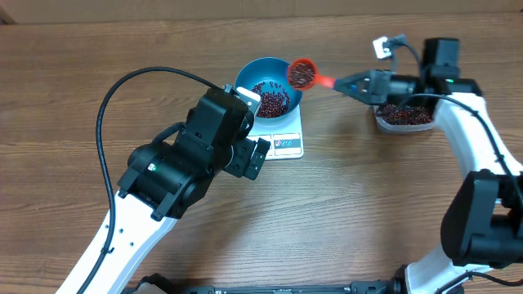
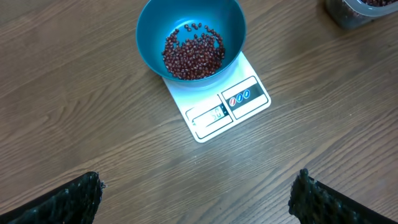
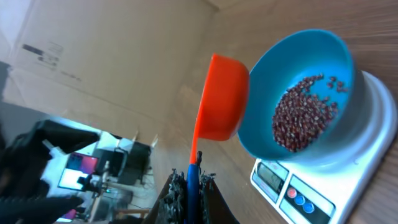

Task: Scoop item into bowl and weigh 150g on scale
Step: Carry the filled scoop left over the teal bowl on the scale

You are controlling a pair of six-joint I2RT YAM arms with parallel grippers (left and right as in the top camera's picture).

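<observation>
Both jaws of my right gripper (image 3: 191,179) are clenched on the handle of the red measuring scoop (image 3: 221,99). Its cup, just ahead of them, carries beans and I judge it is ready for tipping. Right beyond the cup, the blue bowl (image 2: 149,31) sits on the white scale (image 2: 245,96), so the beans (image 2: 193,53) inside get weighed. Behind this gripper lies the clear tub (image 1: 377,118). Farthest, my left gripper (image 2: 198,186) hangs wide open and empty, probably watching the display.
</observation>
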